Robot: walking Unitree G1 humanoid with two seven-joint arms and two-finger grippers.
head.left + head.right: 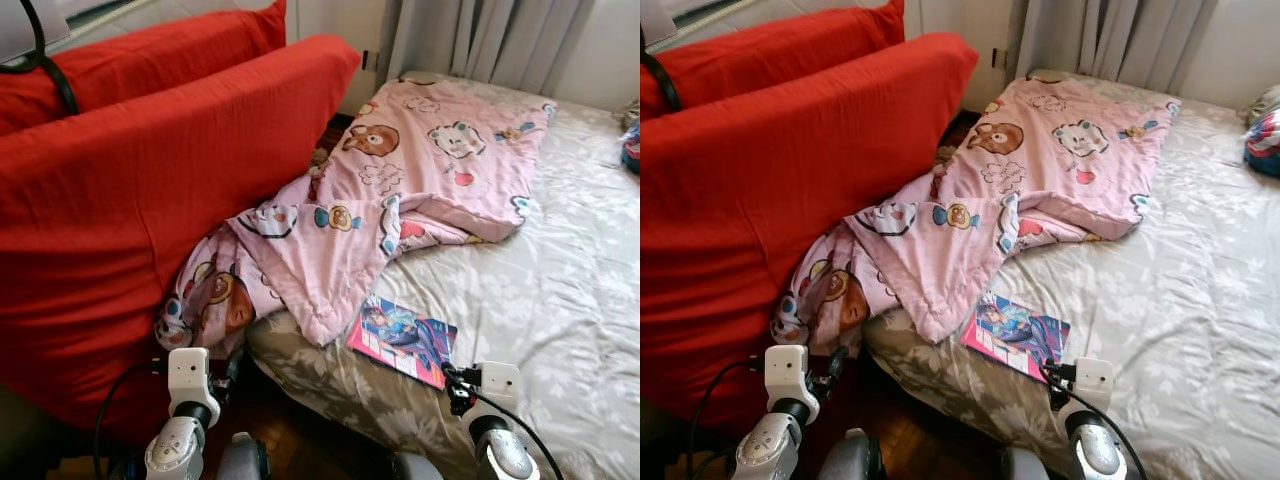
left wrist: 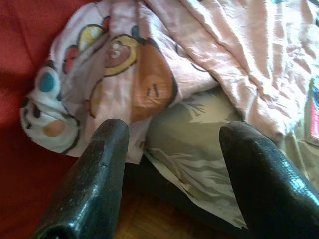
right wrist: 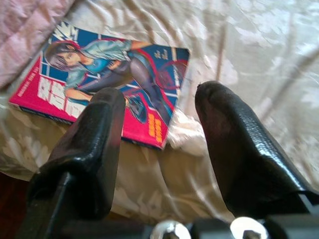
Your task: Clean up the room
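A pink cartoon-print blanket (image 1: 400,180) lies crumpled across the bed (image 1: 560,290), one corner hanging off the bed's near left corner against the red sofa. A magazine with a pink and blue illustrated cover (image 1: 403,340) lies flat on the sheet near the front edge, just right of the blanket. My right gripper (image 3: 159,97) is open, low over the bed edge, with the magazine (image 3: 99,74) just beyond its fingertips. My left gripper (image 2: 174,132) is open too, pointing at the hanging blanket corner (image 2: 129,64) above the wooden floor. Neither holds anything.
A big red sofa (image 1: 130,190) stands close along the bed's left side, leaving a narrow strip of wooden floor (image 1: 290,430) between them. Grey curtains (image 1: 500,40) hang behind the bed. A colourful object (image 1: 632,145) sits at the bed's far right edge.
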